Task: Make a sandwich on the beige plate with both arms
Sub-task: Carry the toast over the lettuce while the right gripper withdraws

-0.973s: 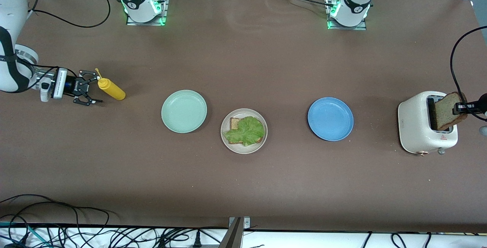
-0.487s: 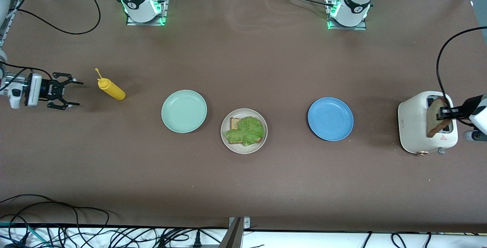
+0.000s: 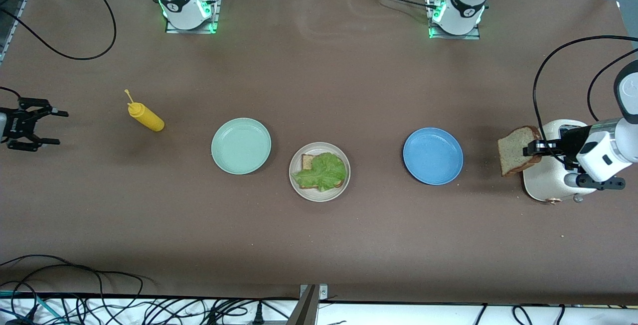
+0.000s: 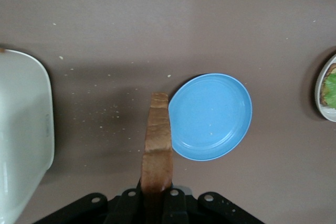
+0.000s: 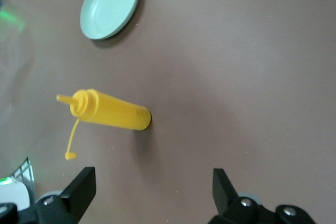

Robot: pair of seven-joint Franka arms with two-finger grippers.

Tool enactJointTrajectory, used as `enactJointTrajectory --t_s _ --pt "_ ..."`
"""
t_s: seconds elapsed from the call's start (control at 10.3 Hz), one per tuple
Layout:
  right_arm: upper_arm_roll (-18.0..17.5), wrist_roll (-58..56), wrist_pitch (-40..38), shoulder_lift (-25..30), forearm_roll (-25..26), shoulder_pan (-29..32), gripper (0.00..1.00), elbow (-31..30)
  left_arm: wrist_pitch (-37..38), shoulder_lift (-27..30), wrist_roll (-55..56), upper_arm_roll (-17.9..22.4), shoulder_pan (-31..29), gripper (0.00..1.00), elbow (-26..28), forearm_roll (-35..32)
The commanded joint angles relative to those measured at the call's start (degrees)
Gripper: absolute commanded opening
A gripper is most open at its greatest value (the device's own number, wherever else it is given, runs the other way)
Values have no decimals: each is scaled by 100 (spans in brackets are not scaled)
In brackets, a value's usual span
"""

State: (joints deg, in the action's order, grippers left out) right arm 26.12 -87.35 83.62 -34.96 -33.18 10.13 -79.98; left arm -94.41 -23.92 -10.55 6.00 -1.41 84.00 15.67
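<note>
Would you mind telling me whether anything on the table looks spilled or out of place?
Pale crumbs are scattered on the table between the white toaster and the blue plate. The yellow squeeze bottle lies on its side with its cap off, dangling on its tether. Nothing else stands out.

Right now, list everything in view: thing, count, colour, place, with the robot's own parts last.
beige plate: 1, cream-beige, mid-table, nearest the front camera of the three plates.
bread slice on plate: 1, tan-brown, on the beige plate, under the lettuce.
lettuce leaf: 1, green, on that slice.
mint-green plate: 1, beside the beige plate, toward the right arm's end.
blue plate: 1, toward the left arm's end.
mustard bottle: 1, yellow, lying on its side toward the right arm's end.
toaster: 1, cream-white, at the left arm's end.
held bread slice: 1, tan-brown, in the air between toaster and blue plate.
left gripper: black, shut on the held bread slice.
right gripper: black, open, empty, past the mustard bottle at the table's end.
</note>
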Motion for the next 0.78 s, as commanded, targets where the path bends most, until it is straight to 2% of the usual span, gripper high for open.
enactJointTrajectory --t_s 0.0,0.29,0.49,0.68 --pt "-11 1355 -135 199 425 -195 99 517 115 -278 79 7 218 0 -77 852" --pt "-11 3805 -100 874 1355 -730 99 545 80 -868 70 -20 894 0 -103 2996" --pt "-20 5151 -118 1226 2102 -1152 99 545 -68 -1053 149 -19 1387 0 -225 3519" --pt "-55 6565 -153 1438 2481 -1495 100 536 -637 -1211 202 -11 1835 0 -244 4037"
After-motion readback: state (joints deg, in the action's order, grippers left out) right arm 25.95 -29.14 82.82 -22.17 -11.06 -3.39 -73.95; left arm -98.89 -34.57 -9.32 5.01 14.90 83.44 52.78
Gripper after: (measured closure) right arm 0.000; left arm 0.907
